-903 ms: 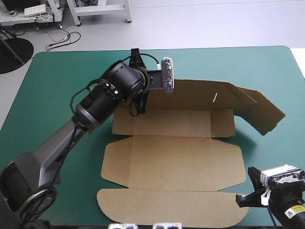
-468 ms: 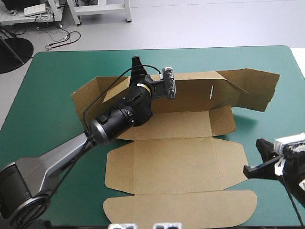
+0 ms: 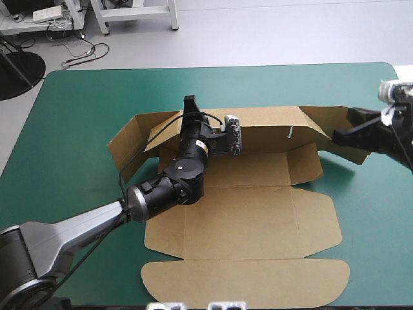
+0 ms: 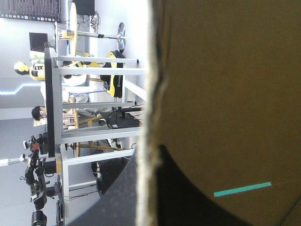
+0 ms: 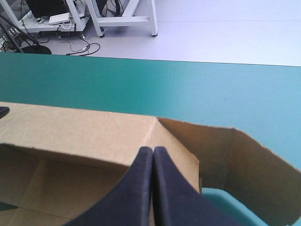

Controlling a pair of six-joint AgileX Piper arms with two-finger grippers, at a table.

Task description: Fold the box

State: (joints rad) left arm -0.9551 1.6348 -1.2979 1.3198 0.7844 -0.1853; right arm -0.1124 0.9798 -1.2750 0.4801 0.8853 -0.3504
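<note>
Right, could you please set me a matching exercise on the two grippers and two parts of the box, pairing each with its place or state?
Things:
1. left gripper
2. right gripper
3. far wall
4. near flap

Places or states:
A. lying flat by the near edge of the table
B. standing up, with a thin slot cut in it
C. shut, at the far wall's right end
D. shut on the far wall's top edge, left of its middle

Pairs: 1-D, 2-C, 3-B, 4-A
</note>
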